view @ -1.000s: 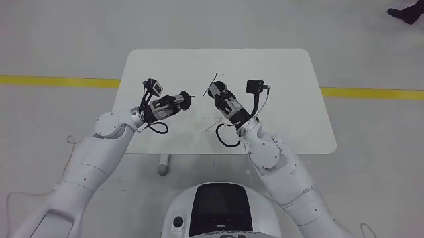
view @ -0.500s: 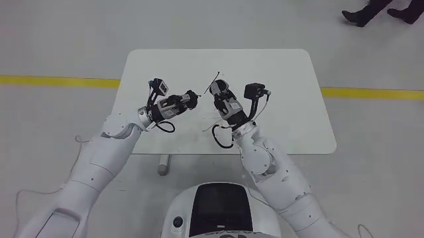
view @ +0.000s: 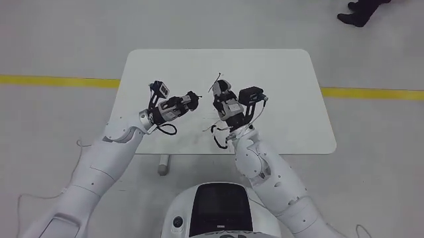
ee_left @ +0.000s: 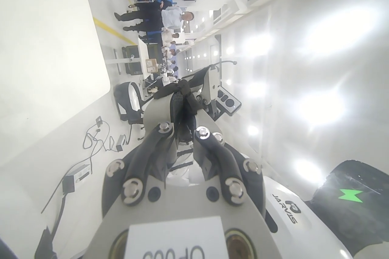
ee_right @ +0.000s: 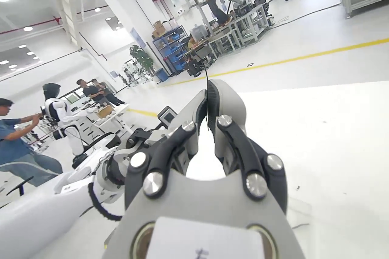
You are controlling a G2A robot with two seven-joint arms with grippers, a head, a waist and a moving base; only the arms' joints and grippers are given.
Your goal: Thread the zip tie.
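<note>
The right claw (ee_right: 209,91) pinches a thin black zip tie (ee_right: 206,76) above the white bench (view: 285,72), while the left claw (view: 191,97), near on its left, is pressed together on a small dark piece (ee_left: 174,90).

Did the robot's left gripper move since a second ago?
Yes. The left gripper slid farther in over the white table, toward its middle.

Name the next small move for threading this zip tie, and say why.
Probably ease the right gripper toward the left gripper, aligning the zip tie tip. The tie is pinched in the right gripper, its free end sticking out, and a gap separates the two grippers above the table.
</note>
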